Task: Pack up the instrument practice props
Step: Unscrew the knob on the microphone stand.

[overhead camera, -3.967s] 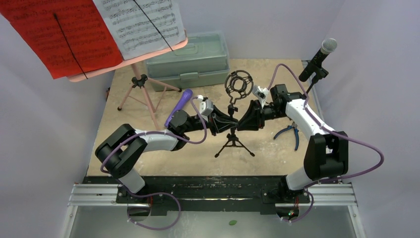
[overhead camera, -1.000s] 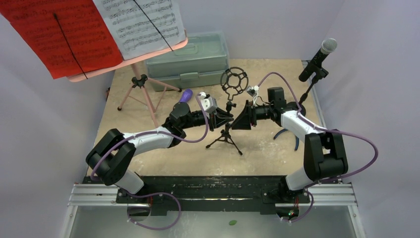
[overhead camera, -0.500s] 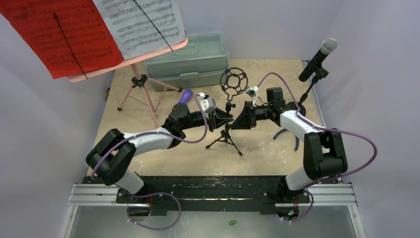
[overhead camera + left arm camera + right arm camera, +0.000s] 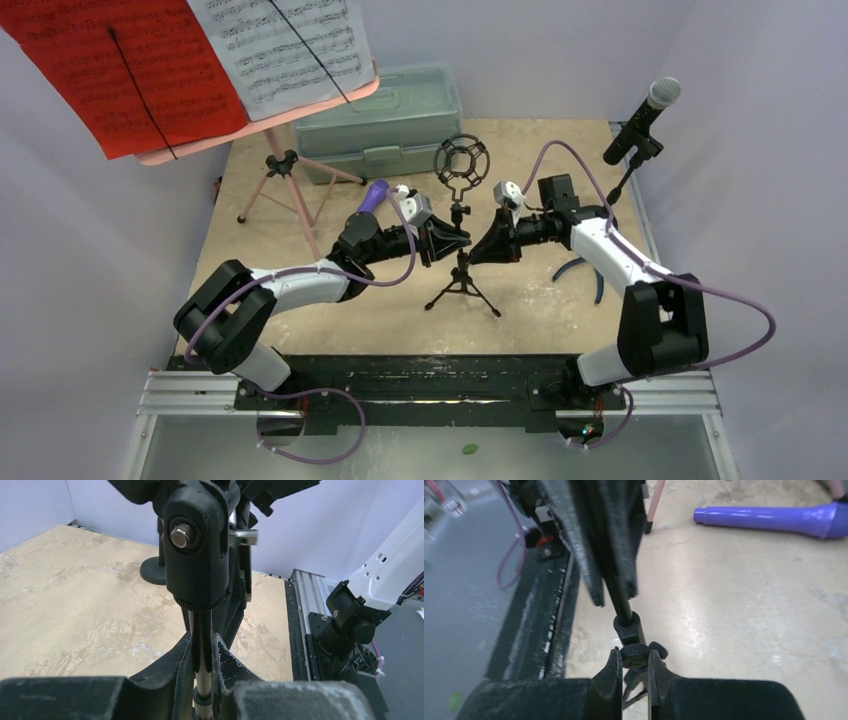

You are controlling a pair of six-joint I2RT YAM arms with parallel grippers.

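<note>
Top view: bright, even, diffuse light from above; faint soft shadow beside small black tripod mic mount (image 4: 462,283) on beige mottled tabletop (image 4: 540,310); sharp. Wrist views: bottom-edge foreground blurred. Right wrist: pale glare mid-frame on tabletop; highlight streak along purple plastic microphone (image 4: 769,519), upper right.

Reaches in low from the lower left of the top view with the left arm (image 4: 300,280), left gripper (image 4: 458,241) pinched tight on the shaft of the small black mic mount (image 4: 461,283) at centre frame. Meets it from the right with the right arm (image 4: 610,240), elbow folded at lower right, right gripper (image 4: 478,252) closed against the mount's lower collar.
</note>
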